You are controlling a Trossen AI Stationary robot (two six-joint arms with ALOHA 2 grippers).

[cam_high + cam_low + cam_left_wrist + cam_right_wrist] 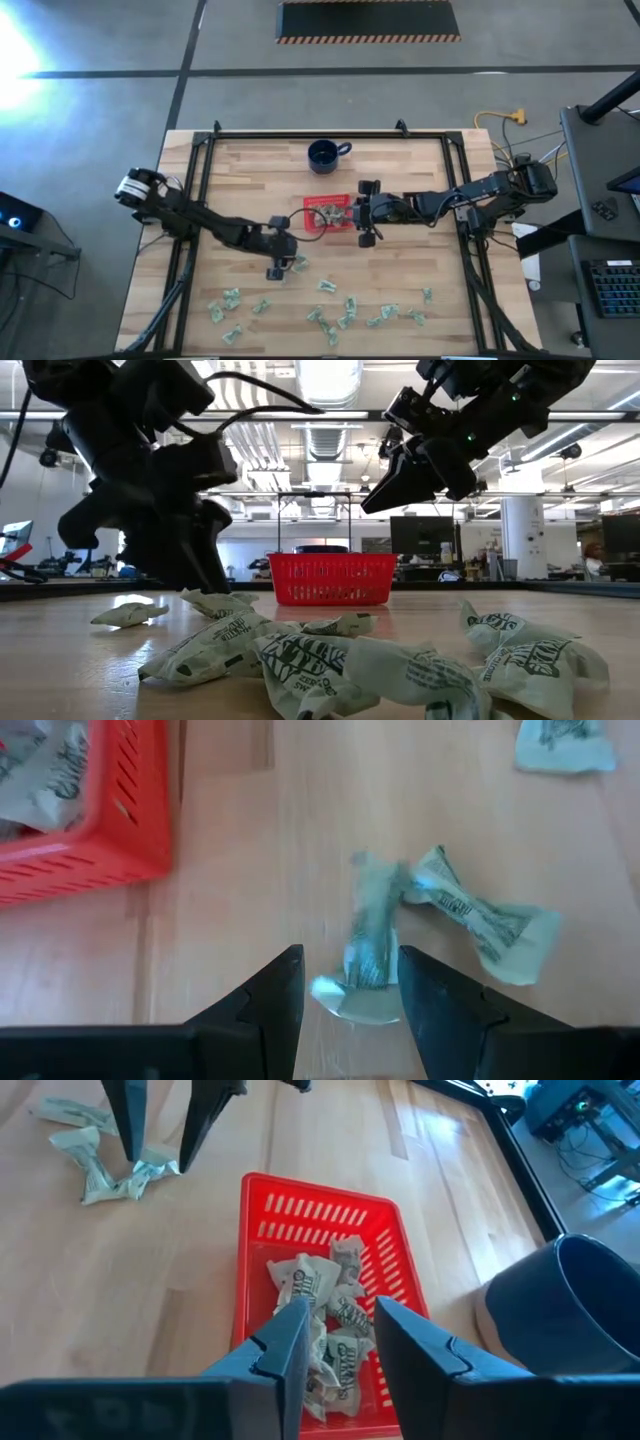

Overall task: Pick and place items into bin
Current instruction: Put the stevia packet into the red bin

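Note:
The red bin [318,205] sits mid-table with several pale green-and-whitish items [325,1295] lying in it. My right gripper [340,1312] hovers nearly closed above the bin, nothing between its fingers. My left gripper [350,955] is open just off the bin's near-left corner, low over the table. Its two fingers stand on either side of one crumpled item [372,935], and a second item [485,920] lies against that one. Many more items [330,310] lie scattered along the table's near side.
A dark blue mug [325,153] stands beyond the bin toward the far edge. A black frame rail [200,190] runs along the table's left, right and far sides. Bare wood lies between the bin and the scattered items. The low view shows items [300,650] heaped close to the camera.

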